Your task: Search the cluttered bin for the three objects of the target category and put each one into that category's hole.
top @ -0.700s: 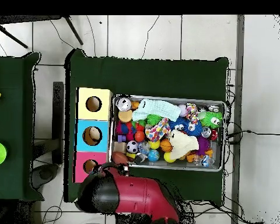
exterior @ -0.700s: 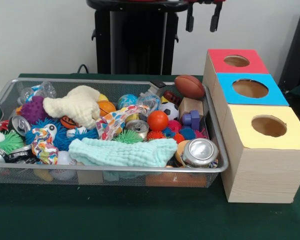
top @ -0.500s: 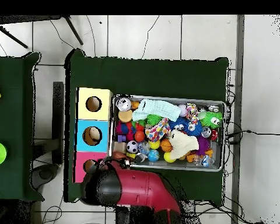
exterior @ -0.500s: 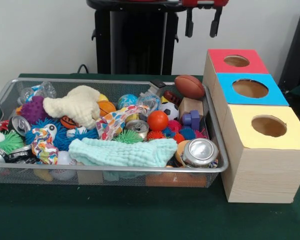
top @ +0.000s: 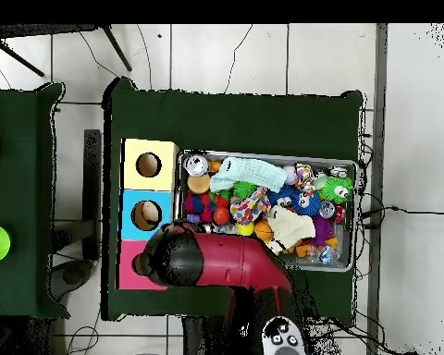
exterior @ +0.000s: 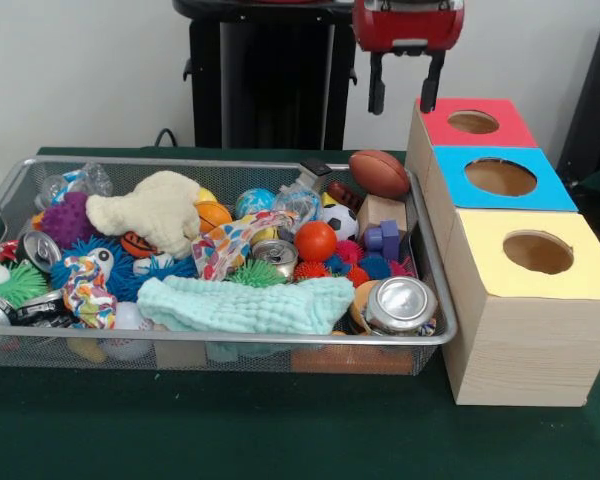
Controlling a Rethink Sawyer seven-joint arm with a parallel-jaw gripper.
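Hovering above the wire bin (exterior: 432, 300) of toys, our gripper (exterior: 404, 95) hangs open and empty beside the red-topped box (exterior: 475, 122).

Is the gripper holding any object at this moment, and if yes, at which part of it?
Nothing is held. The gripper hangs open and empty above the brown football at the bin's far corner.

A robotics lab is indicated by a green-clothed table (exterior: 280, 430) set on a tiled floor (top: 263, 55), cables (top: 401, 211) trailed across it, and colour-topped sorting boxes (exterior: 510, 250) placed beside a wire bin (exterior: 435, 300).
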